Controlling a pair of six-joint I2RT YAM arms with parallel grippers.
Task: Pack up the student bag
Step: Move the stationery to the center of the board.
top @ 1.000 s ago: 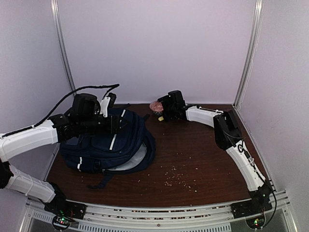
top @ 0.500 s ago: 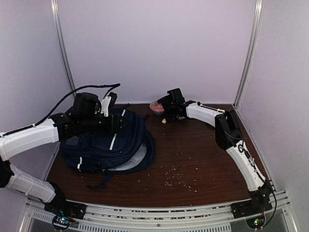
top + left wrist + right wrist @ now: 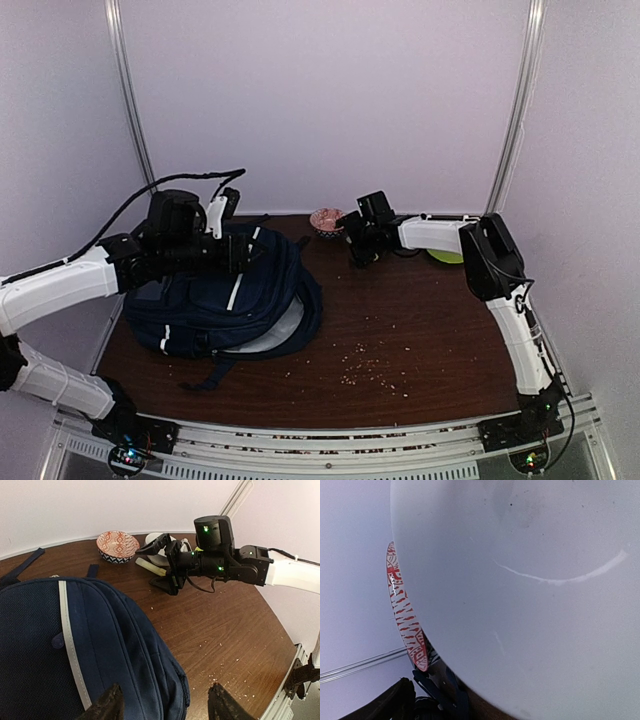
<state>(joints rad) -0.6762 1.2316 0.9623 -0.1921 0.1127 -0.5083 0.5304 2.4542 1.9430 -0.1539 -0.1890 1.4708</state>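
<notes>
Backpack [image 3: 225,300], soft and floppy, slumps by the table's [image 3: 420,320] left edge; probably best pinched at its opening's rim. Left gripper [image 3: 165,702] above it and right gripper [image 3: 155,566] both gape wide, empty.

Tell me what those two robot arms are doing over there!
They are set up to pack a backpack. The blue backpack lies on the left of the table. The left pincer hangs open just above it and holds nothing. The right pincer is open too. It reaches to the back of the table beside a red patterned bowl, right up close to a white round thing. You cannot tell if it touches that thing.
</notes>
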